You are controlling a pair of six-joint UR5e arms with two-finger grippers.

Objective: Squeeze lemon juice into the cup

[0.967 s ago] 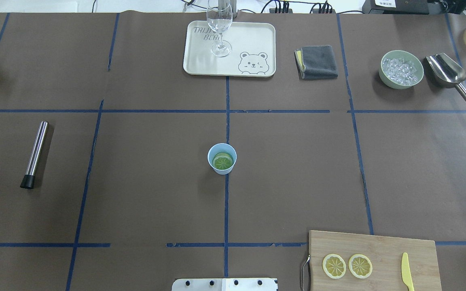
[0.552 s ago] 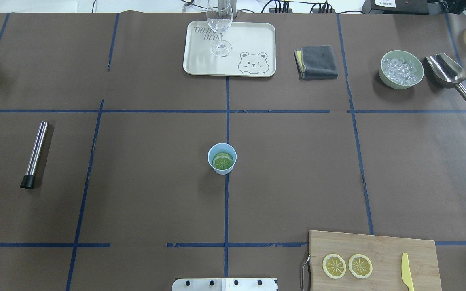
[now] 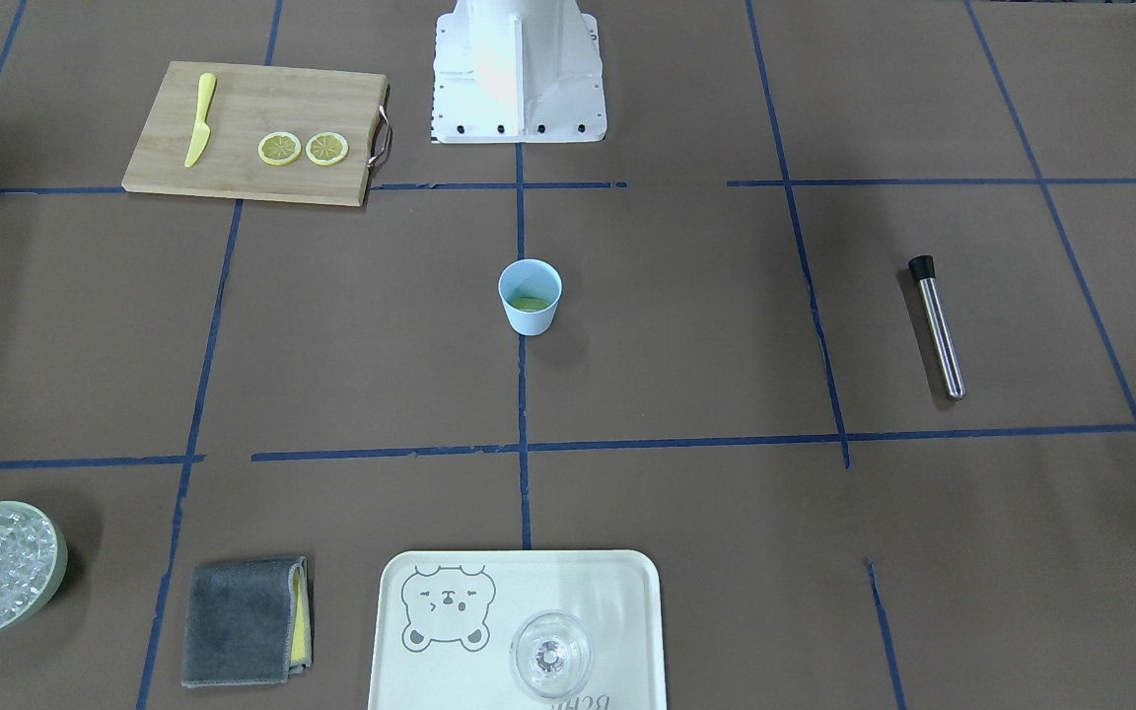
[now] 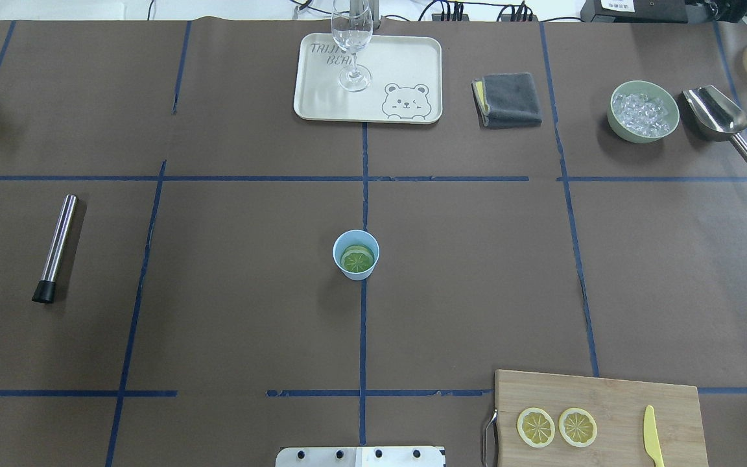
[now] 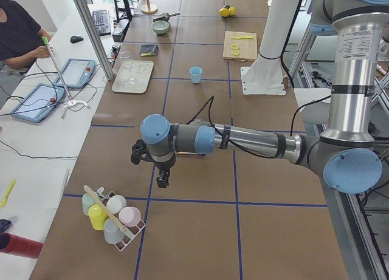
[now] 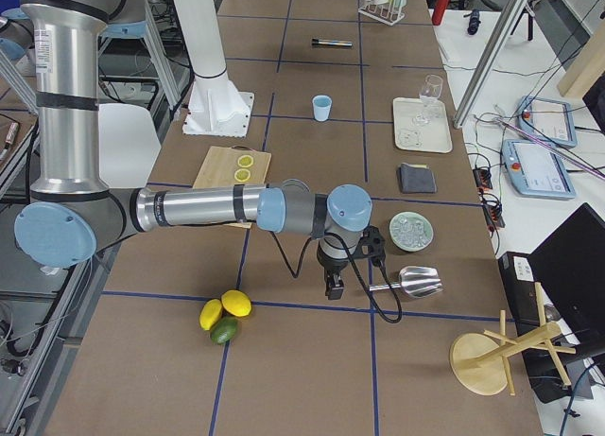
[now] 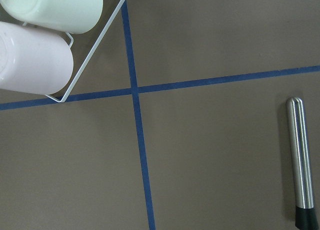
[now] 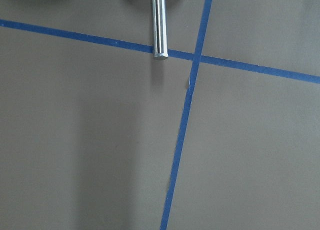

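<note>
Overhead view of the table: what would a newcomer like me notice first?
Probably the light-blue cup alone at the table's centre, a greenish citrus slice lying inside it. Next, the two yellow lemon slices beside a yellow knife on the wooden board at the view's lower right.

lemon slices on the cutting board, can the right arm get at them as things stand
Probably yes. The lemon slices lie uncovered on the cutting board, the yellow knife apart from them. The right gripper hangs over the table near the metal scoop, with nothing standing between it and the board.
</note>
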